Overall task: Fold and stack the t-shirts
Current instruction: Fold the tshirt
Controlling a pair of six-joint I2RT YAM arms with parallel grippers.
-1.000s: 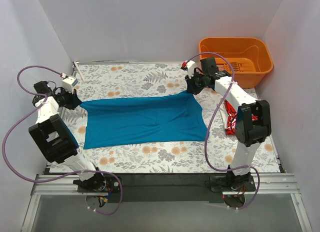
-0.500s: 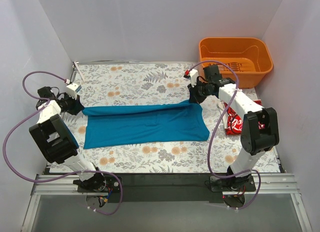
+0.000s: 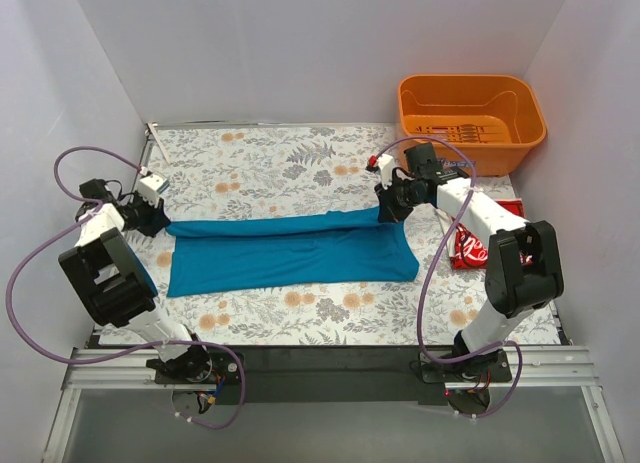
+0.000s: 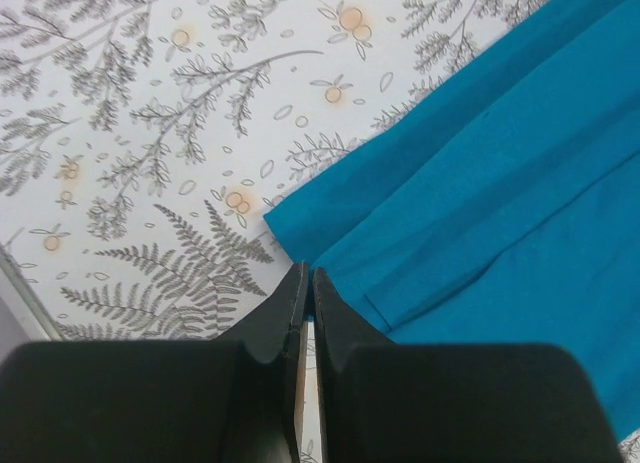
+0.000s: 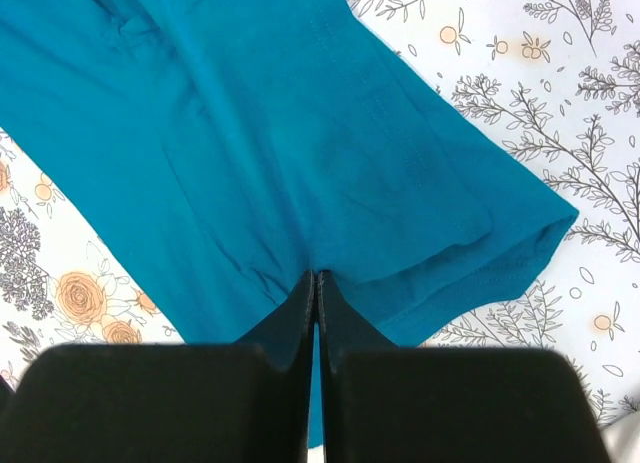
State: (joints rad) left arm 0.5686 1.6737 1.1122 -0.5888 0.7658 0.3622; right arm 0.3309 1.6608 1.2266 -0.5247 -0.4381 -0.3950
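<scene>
Teal-blue t-shirt [image 3: 290, 251]: light, limp cloth; hold at end corners. Left gripper [image 4: 306, 276] and right gripper [image 5: 316, 277] are clamped on its upper edge.

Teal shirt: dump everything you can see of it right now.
The teal shirt is plain, soft cloth with no print and a stitched hem at its right end. It lies on the flowered table as a long band running left to right, its far edge doubled over toward the near side. The left gripper pinches its far left corner and the right gripper its far right end, both shut on cloth.
</scene>
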